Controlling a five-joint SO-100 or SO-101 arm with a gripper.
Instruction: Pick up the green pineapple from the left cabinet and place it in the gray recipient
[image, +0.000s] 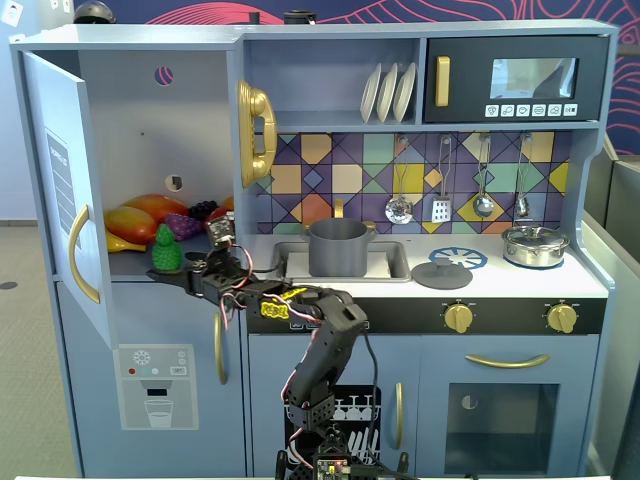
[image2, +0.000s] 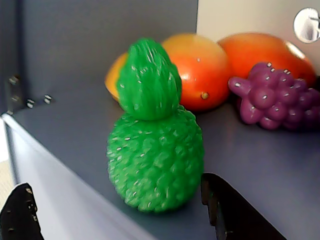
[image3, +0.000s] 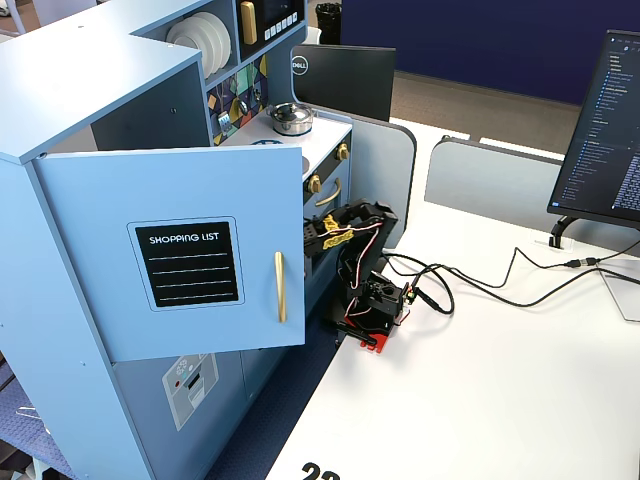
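The green pineapple (image: 166, 248) stands upright near the front edge of the shelf in the left cabinet (image: 140, 110), whose door (image: 55, 170) is swung open. In the wrist view the pineapple (image2: 155, 150) fills the middle. My gripper (image2: 115, 182) is open, with one black finger (image2: 20, 215) at the lower left off the shelf edge and the other finger (image2: 235, 210) at the lower right beside the fruit, not touching it. In a fixed view my gripper (image: 172, 272) is just in front of the pineapple. The gray recipient (image: 337, 247) stands in the sink.
Orange-red fruits (image2: 200, 70) and purple grapes (image2: 275, 100) lie behind the pineapple. A gray lid (image: 441, 274) and a silver lidded pot (image: 535, 245) are on the counter. In a fixed view the open door (image3: 180, 250) hides the shelf; the arm (image3: 350, 240) reaches behind it.
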